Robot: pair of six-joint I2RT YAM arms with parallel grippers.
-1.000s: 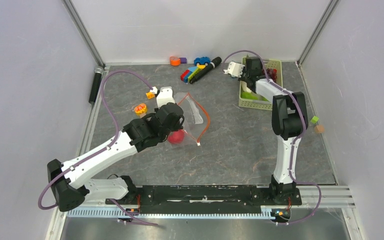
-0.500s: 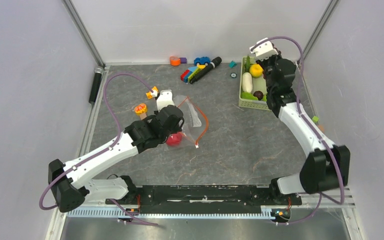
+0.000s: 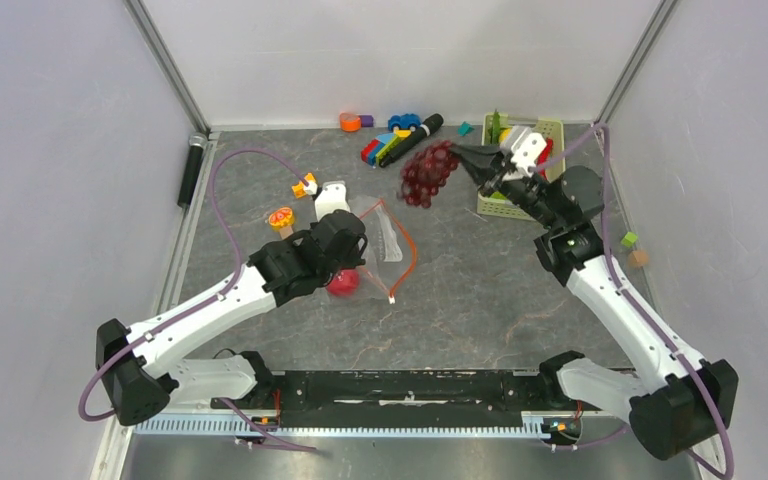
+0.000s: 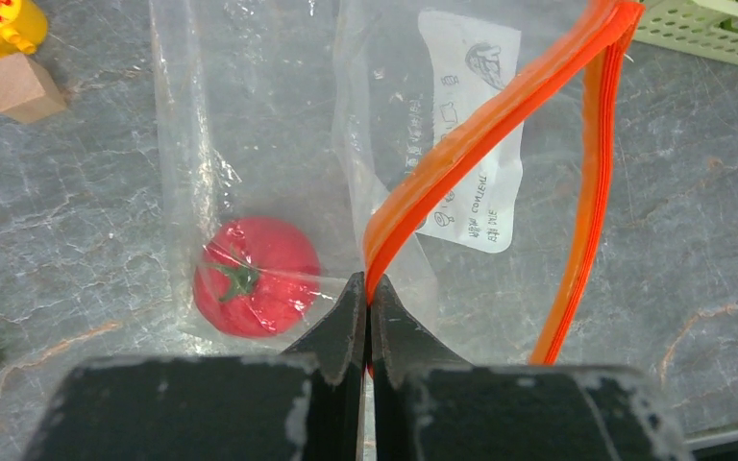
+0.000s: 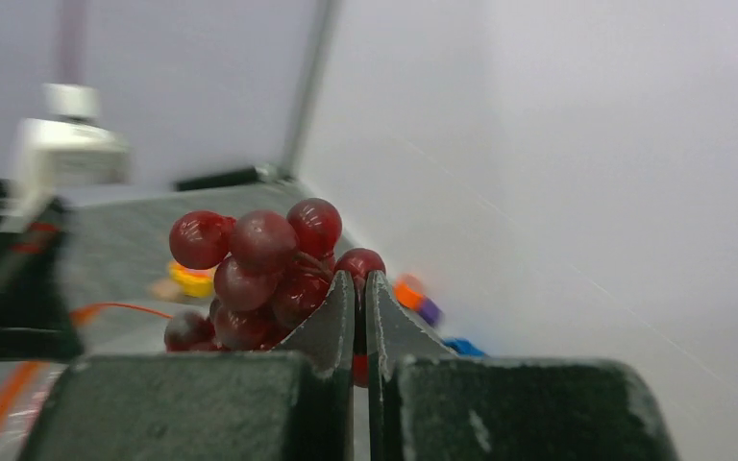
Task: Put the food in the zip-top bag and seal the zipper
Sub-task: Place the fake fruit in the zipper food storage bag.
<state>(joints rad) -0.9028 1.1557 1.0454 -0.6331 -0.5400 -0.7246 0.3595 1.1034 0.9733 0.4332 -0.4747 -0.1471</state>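
Top: right gripper holds grape bunch mid-air, between basket far right and zip-top bag centre-left. Left wrist: left gripper clenched on zipper lip, mouth open, red tomato inside. Right wrist: jaws pinch the bunch. Suggest lip held high, grapes released low over the mouth.

R gripper w/ black fingers pinched on glossy dark red plastic grape bunch. Blurry yellow toy behind bunch; small orange block to its right; thin red-orange zipper strip lower-left.
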